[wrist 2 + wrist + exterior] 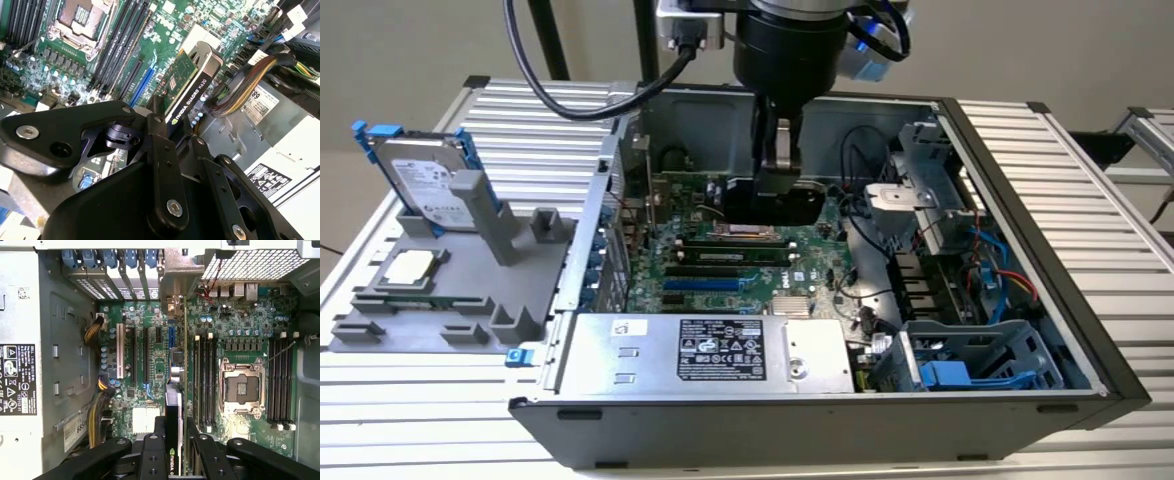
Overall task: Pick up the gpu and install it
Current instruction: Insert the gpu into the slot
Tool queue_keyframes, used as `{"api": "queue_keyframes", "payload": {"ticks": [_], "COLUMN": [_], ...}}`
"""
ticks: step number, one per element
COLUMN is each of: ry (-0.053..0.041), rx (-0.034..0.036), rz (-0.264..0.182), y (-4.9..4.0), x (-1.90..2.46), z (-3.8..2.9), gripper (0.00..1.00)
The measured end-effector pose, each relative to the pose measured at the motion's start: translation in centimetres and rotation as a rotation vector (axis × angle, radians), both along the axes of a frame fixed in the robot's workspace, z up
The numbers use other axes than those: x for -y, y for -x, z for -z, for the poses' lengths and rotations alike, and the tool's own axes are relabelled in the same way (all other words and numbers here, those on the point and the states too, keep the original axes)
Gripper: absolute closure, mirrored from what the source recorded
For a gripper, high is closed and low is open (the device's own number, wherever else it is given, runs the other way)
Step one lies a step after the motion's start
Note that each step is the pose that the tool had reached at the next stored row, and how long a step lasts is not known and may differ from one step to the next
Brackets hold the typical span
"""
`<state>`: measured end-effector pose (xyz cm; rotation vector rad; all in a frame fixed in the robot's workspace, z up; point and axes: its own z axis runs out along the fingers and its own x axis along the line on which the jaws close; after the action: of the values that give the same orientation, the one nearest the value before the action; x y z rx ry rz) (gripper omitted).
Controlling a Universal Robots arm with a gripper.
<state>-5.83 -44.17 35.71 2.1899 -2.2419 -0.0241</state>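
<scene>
I have the gpu (774,203) in the gripper (778,165), a little above the middle of the exterior view, inside the open computer case (987,160). The black fingers are closed narrow on it, one on each face, and the card stands on edge between them; in the second wrist view I see its green board and black cover (192,80) sticking out past the gripper (172,125). In the first wrist view the card (172,450) shows edge-on between the fingers (160,427), hanging over the motherboard (155,365) in the strip between the blue slot (171,337) and the memory slots (205,380). I cannot tell whether its lower edge touches the board. The empty processor socket (242,387) lies beyond the memory slots.

In the exterior view the power supply (707,350) fills the lower middle of the case. To the exterior view's left, outside the case, a hard drive (427,180) in a blue frame stands upright on a grey stand (454,290), upper left of the frame. Everything rests on a slatted metal table (1067,150).
</scene>
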Motion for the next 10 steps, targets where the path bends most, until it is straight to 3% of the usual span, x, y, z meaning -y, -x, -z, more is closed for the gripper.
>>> {"api": "queue_keyframes", "payload": {"ticks": [10], "ry": [-0.0001], "rx": [0.0000], "rz": [0.000], "y": [0.00], "x": [0.00], "z": [0.51], "gripper": [1.00]}}
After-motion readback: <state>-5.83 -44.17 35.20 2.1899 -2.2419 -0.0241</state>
